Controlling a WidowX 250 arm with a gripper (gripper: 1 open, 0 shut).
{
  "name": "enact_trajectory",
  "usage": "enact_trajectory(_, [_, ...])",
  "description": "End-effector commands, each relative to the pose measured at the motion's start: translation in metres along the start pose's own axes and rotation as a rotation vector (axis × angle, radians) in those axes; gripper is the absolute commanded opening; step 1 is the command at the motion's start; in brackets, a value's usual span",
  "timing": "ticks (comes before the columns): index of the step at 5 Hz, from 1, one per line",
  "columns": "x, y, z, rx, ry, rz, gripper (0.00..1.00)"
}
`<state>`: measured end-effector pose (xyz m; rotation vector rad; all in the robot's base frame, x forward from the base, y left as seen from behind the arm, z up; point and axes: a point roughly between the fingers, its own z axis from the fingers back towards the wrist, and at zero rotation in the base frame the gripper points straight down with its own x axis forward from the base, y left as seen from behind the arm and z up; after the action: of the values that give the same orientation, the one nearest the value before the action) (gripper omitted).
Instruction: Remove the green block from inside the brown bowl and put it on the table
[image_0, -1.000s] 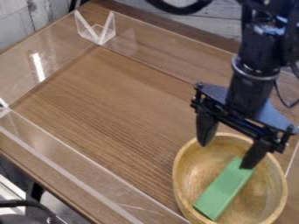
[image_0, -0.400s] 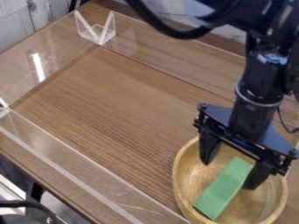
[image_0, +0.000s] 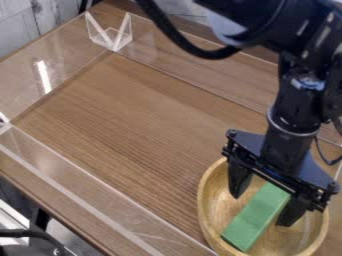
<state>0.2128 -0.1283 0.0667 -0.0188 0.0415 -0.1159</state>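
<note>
A clear acrylic wall (image_0: 60, 205) runs along the near edge, from about nine o'clock down toward six o'clock, with bright glints where the panels meet. A second clear panel (image_0: 47, 60) stands along the left side, between nine and eleven o'clock. At about eleven o'clock, near the far corner, a small clear acrylic piece (image_0: 108, 31) folded into a V stands upright, its edges showing white. Beyond it, at twelve o'clock, lies a pale surface (image_0: 160, 25). At seven o'clock, below the near wall, something dark (image_0: 27, 240) shows, too blurred to identify.
</note>
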Motion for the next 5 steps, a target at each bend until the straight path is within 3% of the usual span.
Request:
enact_trajectory(1, [0.0042, -0.0035, 0.0032, -0.025, -0.039, -0.006, 1.00])
enact_trajectory(5, [0.0087, -0.0027, -0.0036, -0.027, -0.073, 0.002, 1.00])
